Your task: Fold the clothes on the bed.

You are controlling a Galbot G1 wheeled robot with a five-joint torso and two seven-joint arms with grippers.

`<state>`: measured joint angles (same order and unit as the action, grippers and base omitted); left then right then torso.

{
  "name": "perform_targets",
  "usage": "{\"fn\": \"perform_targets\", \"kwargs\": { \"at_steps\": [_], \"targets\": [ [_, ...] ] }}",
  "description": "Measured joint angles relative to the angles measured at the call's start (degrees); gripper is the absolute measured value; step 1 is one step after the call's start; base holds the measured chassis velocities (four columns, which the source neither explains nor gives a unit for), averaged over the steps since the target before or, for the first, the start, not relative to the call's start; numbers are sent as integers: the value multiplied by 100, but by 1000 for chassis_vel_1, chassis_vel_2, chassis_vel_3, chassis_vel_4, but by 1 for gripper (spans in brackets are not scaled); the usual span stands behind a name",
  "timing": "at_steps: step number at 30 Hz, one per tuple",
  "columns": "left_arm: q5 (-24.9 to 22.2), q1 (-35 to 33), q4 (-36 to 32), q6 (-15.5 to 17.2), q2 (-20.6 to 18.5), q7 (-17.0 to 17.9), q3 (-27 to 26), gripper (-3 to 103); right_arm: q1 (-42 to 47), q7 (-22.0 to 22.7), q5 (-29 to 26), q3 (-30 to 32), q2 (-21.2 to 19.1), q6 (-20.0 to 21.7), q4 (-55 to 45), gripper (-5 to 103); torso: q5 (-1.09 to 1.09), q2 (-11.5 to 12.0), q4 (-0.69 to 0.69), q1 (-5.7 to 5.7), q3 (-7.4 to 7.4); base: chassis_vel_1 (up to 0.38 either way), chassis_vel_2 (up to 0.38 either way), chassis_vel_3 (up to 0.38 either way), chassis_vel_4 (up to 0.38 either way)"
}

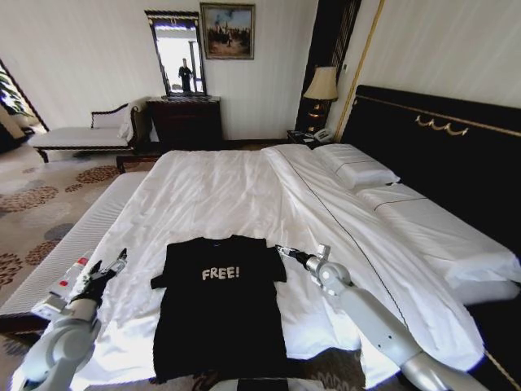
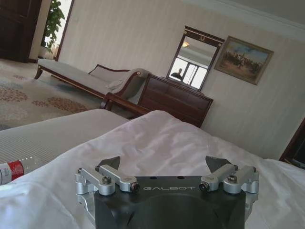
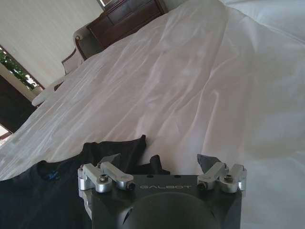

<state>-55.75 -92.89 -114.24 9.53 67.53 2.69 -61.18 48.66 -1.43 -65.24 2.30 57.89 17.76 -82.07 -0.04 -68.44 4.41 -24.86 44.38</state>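
The clothes are one black T-shirt [image 1: 218, 314] with white "FREE!" lettering, lying flat and face up on the near part of the bed [image 1: 220, 195]. My left gripper [image 1: 111, 262] hovers open over the white sheet, to the left of the shirt's left sleeve and apart from it. In the left wrist view the left gripper [image 2: 164, 163] has nothing between its fingers. My right gripper [image 1: 285, 252] is open just beside the shirt's right sleeve. In the right wrist view the right gripper [image 3: 159, 160] stands over the sleeve's edge [image 3: 119, 149] without holding it.
White pillows [image 1: 356, 168] lie against the black headboard [image 1: 431, 134] at the far right. A pale bench [image 1: 73, 236] runs along the bed's left side with a red-labelled bottle [image 1: 67, 283] on it. A dark dresser [image 1: 186, 122] and a chaise [image 1: 81, 134] stand by the far wall.
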Motion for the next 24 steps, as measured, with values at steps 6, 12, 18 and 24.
{"fn": "perform_targets", "kwargs": {
  "at_steps": [6, 12, 18, 24],
  "targets": [
    [-1, -36, -3, -14, 112, 9, -64, 100, -118, -143, 205, -71, 151, -83, 200, 73, -1, 0, 0, -1, 0, 0, 0, 0, 0],
    [88, 6, 27, -15, 213, 25, 38, 100, -209, -154, 334, -125, 192, -102, 324, 50, 0, 1, 1, -1, 0, 0, 0, 0, 0],
    [99, 61, 75, -16, 221, 40, 78, 100, -214, -201, 442, -136, 193, -124, 396, 34, 1, 1, 1, -1, 0, 0, 0, 0, 0],
    [102, 87, 137, -17, 213, 44, 96, 100, -239, -212, 467, -150, 211, -126, 446, 24, 1, 1, 1, -1, 0, 0, 0, 0, 0]
  ]
}}
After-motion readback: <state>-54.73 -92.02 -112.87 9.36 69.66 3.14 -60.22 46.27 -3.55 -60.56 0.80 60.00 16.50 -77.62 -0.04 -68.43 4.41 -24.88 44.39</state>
